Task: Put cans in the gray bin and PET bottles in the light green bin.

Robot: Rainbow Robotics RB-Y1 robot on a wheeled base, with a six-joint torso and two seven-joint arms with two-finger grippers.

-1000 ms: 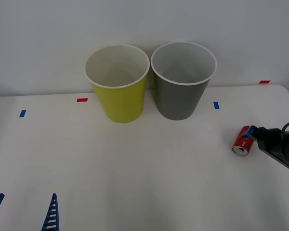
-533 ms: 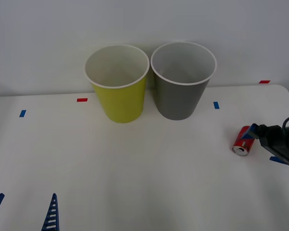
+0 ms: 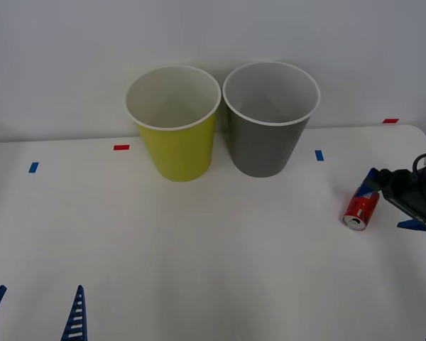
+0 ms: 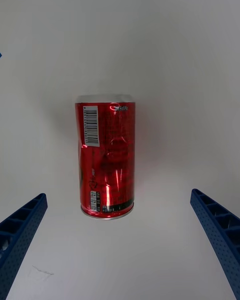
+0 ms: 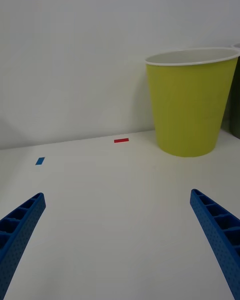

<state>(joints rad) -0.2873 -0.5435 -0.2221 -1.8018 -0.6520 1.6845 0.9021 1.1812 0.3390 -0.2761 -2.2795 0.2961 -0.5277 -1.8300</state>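
Right gripper (image 3: 387, 204) had shifted toward table's back edge w/ fingers spread, flanking small red dented aluminium can (image 4: 106, 157) lying on white table (image 3: 199, 249); approach step; next: advance, pinch can, carry to tall dark gray bin (image 3: 264, 145); left gripper (image 3: 35, 312) parked, spread.

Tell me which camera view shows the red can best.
The right wrist view: the red can lies on its side between the open right gripper fingers, its barcode, dents and silver ends plain. The front view shows it small at the table's right edge, beside that gripper. The left wrist view faces the light green bin.
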